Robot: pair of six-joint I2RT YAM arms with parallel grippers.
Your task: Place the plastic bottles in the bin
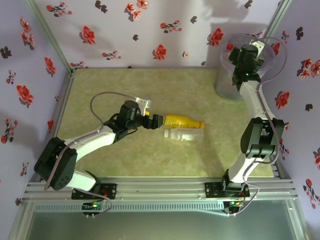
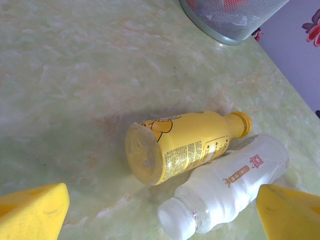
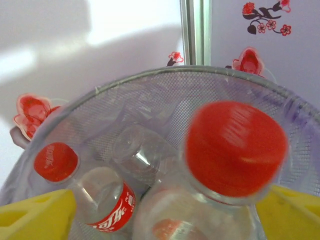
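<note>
one yellow bottle (image 2: 185, 145) lies touching a white bottle (image 2: 230, 190).

Two plastic bottles are laid on their sides, touching, just ahead of the left gripper (image 1: 159, 121). The yellow-labelled bottle (image 2: 185, 145), yellow-capped, is turned with its base toward that gripper's spread fingers. The white bottle (image 2: 230, 187) is set alongside it, reversed, with its neck toward the gripper. The bin (image 1: 225, 85), translucent, mesh-patterned and lined, is stood upright directly beneath the right gripper (image 1: 243, 59). Inside it, a red-capped clear bottle (image 3: 235, 150) is seen blurred between that gripper's parted fingers. A red-labelled bottle (image 3: 112, 207) with a red cap is lying lower to the left, and a clear bottle (image 3: 140, 155) is lodged between them.
</note>
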